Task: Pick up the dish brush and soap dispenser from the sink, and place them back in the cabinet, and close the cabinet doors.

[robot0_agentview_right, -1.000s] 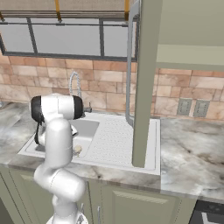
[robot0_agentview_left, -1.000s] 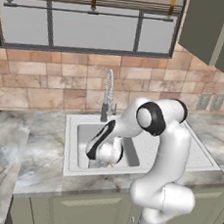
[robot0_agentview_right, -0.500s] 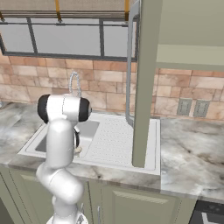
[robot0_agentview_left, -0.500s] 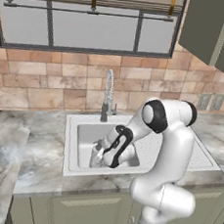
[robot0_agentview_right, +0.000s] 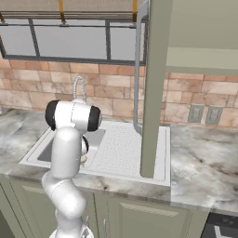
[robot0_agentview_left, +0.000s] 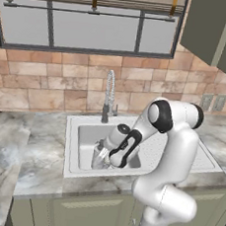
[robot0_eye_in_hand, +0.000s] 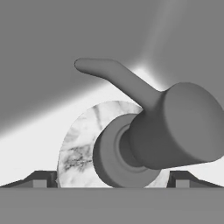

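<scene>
**Soap bottle lined up, nothing stowed yet**

Down in the sink [robot0_agentview_left: 78, 131] basin, the gripper [robot0_eye_in_hand: 112, 186] hangs over the soap dispenser [robot0_eye_in_hand: 144, 135], jaws spread wide either side, gripping nothing. The cabinet doors [robot0_agentview_right: 151, 88] stand open; both stowings and closing remain.

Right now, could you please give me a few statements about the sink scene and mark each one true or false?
1. The gripper is open, with the soap dispenser between its fingertips. True.
2. The soap dispenser already stands in the cabinet. False: it is down in the sink basin.
3. The cabinet door hangs open over the drainboard. True.
4. The faucet stands at the front edge of the sink. False: it rises at the back, by the tiled wall.
</scene>
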You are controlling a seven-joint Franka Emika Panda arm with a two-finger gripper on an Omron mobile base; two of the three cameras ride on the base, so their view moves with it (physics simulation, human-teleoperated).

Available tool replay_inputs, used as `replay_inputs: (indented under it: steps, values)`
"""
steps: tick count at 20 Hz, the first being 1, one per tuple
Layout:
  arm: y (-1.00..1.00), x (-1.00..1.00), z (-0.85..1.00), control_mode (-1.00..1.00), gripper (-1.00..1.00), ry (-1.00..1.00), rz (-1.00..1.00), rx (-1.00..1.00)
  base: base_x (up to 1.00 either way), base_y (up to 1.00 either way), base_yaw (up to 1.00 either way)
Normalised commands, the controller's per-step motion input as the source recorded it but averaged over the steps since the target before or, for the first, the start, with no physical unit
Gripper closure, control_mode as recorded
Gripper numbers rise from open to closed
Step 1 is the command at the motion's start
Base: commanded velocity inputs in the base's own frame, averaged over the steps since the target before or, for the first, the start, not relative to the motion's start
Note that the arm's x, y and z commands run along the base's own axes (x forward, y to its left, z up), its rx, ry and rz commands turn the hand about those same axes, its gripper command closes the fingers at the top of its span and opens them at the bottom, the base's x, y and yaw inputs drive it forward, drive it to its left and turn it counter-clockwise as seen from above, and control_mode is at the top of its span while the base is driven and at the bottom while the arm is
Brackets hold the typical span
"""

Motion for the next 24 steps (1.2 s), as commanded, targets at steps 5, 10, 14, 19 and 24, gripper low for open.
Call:
replay_inputs:
  steps: [5,10,14,19,24]
  values:
    - [0.0,0.0,0.0,-1.0,1.0,0.0,0.0,0.0,0.0,0.0,0.0]
    - [0.0,0.0,0.0,-1.0,1.0,0.0,0.0,0.0,0.0,0.0,0.0]
    - [0.0,0.0,0.0,-1.0,1.0,0.0,0.0,0.0,0.0,0.0,0.0]
    - [0.0,0.0,0.0,-1.0,1.0,0.0,0.0,0.0,0.0,0.0,0.0]
    - [0.0,0.0,0.0,-1.0,1.0,0.0,0.0,0.0,0.0,0.0,0.0]
